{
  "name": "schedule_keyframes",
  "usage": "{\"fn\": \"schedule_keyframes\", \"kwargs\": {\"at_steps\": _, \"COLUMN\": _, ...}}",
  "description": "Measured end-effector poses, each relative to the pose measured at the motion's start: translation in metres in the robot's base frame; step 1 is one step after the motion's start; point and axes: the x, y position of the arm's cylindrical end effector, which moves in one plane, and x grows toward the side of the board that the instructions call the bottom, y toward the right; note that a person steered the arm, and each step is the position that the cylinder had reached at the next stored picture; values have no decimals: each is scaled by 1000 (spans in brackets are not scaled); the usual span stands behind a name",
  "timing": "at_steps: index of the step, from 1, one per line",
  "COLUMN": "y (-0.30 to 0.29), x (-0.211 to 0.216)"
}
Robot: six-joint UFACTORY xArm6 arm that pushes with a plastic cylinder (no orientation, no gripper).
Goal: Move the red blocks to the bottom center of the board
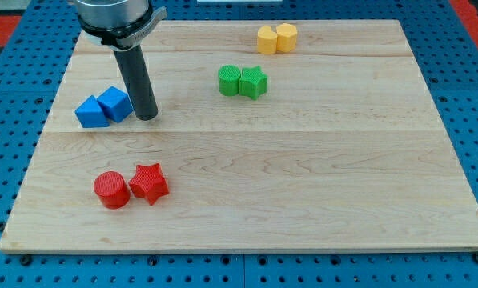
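Note:
A red cylinder [111,190] and a red star [149,183] sit side by side, touching, at the board's lower left. My tip [146,117] rests on the board at the upper left, just right of the blue blocks and well above the red blocks. The rod rises from it toward the view's top left.
A blue triangular block [90,112] and a blue cube [114,104] touch each other left of my tip. A green cylinder [229,80] and green star [254,82] sit at upper centre. Two yellow blocks [277,38] sit near the top edge. The wooden board [303,176] lies on a blue pegboard.

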Motion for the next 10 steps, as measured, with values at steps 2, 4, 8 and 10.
{"fn": "schedule_keyframes", "kwargs": {"at_steps": 2, "y": 0, "x": 0}}
{"fn": "schedule_keyframes", "kwargs": {"at_steps": 4, "y": 0, "x": 3}}
{"fn": "schedule_keyframes", "kwargs": {"at_steps": 8, "y": -95, "x": 105}}
{"fn": "schedule_keyframes", "kwargs": {"at_steps": 10, "y": -85, "x": 138}}
